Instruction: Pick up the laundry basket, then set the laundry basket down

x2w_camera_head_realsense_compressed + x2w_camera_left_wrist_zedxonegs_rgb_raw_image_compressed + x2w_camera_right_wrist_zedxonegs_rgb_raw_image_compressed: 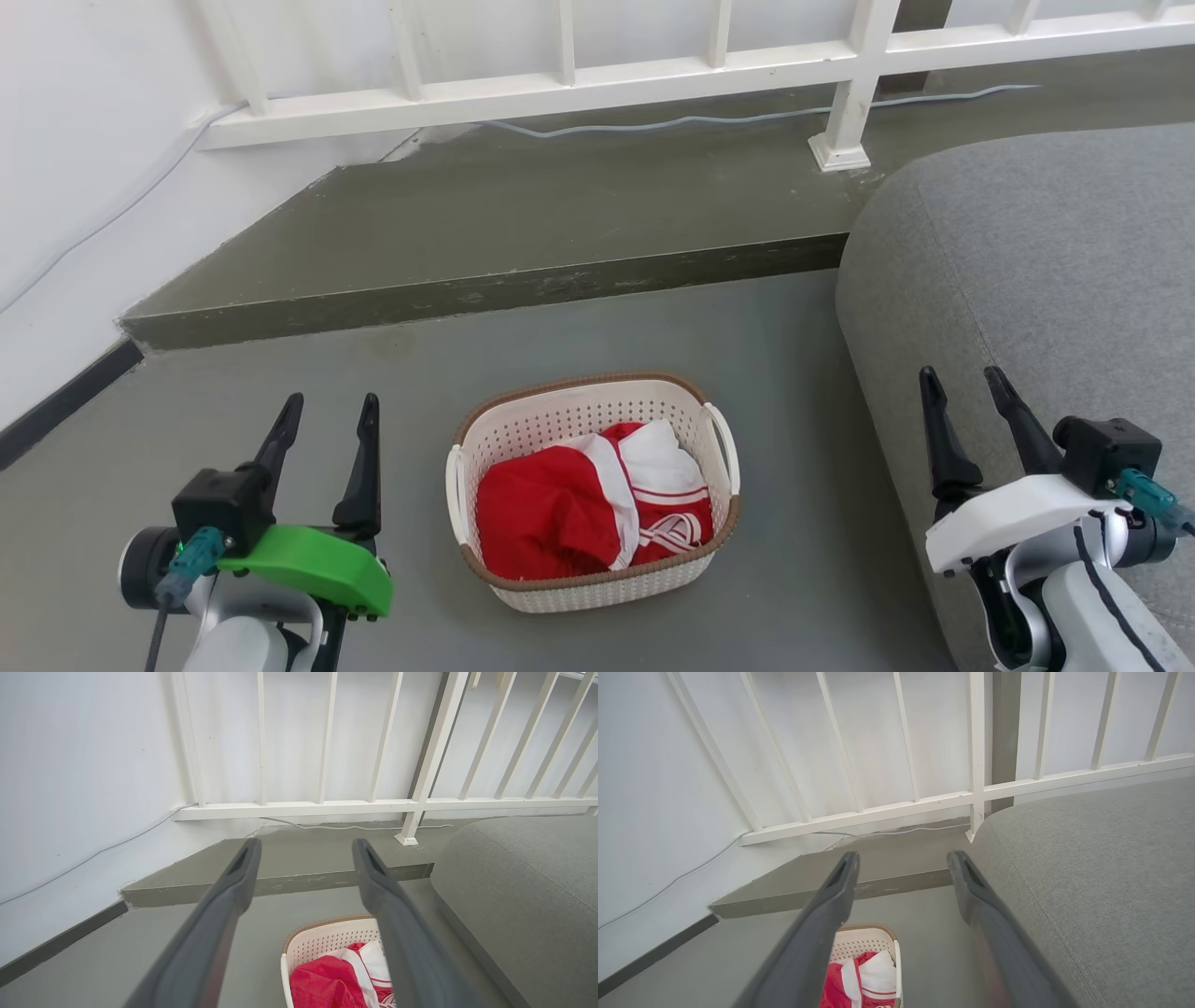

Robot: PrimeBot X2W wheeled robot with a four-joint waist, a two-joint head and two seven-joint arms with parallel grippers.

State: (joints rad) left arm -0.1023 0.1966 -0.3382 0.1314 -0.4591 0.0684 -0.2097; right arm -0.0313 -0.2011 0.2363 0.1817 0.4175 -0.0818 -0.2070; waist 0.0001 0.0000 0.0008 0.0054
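The laundry basket (686, 411) stands on the grey floor between my arms, cream-white and perforated with a brown rim and white side handles; red and white clothes fill it. Part of it also shows in the left wrist view as laundry basket (327, 940) and low in the right wrist view as laundry basket (868, 940). My left gripper (331, 411) is open to the basket's left, well apart from it. My right gripper (962, 383) is open to the basket's right, over the grey cushion. Both hold nothing.
A large grey cushion (1046, 280) rises at the right. A raised concrete step (485, 289) crosses behind the basket, with a white railing (560, 93) and a thin cable (672, 119) on it. A white wall (84, 187) closes the left.
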